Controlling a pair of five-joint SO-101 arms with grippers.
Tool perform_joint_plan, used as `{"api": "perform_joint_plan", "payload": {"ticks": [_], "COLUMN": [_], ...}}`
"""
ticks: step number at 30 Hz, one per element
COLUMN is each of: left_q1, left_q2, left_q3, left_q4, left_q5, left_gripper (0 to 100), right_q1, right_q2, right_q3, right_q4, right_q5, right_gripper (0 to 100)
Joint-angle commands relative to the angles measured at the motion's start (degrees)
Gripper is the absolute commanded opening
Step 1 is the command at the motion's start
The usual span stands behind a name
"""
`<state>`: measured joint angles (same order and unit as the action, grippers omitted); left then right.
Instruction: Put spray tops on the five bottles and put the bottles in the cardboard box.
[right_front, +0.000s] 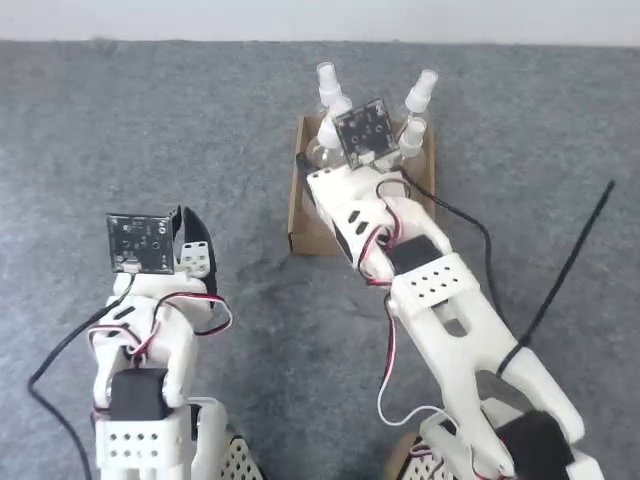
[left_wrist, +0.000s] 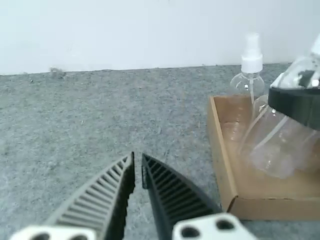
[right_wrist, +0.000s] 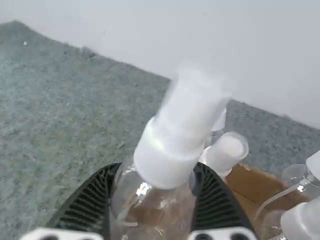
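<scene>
My right gripper (right_wrist: 157, 175) is shut on a clear bottle (right_wrist: 150, 205) with a white spray top (right_wrist: 175, 145), held tilted over the cardboard box (right_front: 297, 215). Several other clear bottles with spray tops stand in the box, among them one at the far left corner (right_front: 328, 82) and one at the far right (right_front: 421, 92). The left wrist view shows the box (left_wrist: 220, 145), an upright bottle (left_wrist: 250, 70) and the held bottle (left_wrist: 280, 145). My left gripper (left_wrist: 138, 167) is shut on nothing, well above the carpet, left of the box.
Grey carpet (right_front: 150, 130) covers the table up to a white wall (left_wrist: 125, 30) at the back. A black cable (right_front: 560, 270) runs along the right arm. Open carpet lies to the left of the box and in front of it.
</scene>
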<state>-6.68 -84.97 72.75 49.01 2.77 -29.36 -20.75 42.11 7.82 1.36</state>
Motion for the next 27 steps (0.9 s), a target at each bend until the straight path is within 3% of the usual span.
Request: {"api": "perform_joint_plan", "payload": {"ticks": [1,10,27], "left_q1": [-0.4,-0.3,-0.3], "left_q2": [0.4,0.4,0.5], "left_q3": [-1.8,-1.8,-1.6], "left_q4": [-1.5,-1.5,-1.4], "left_q5": [0.8,0.8,0.9], "left_gripper": [1,1,1], "right_q1": [0.7,0.7,0.7], "right_q2": [0.0,9.1,14.2], "right_q3": [0.6,1.7,1.8], "right_q4": [-4.4,-10.9,-11.2], "right_q5": [1.8,4.0,3.9], "right_gripper": [0.6,0.6,0.7]}}
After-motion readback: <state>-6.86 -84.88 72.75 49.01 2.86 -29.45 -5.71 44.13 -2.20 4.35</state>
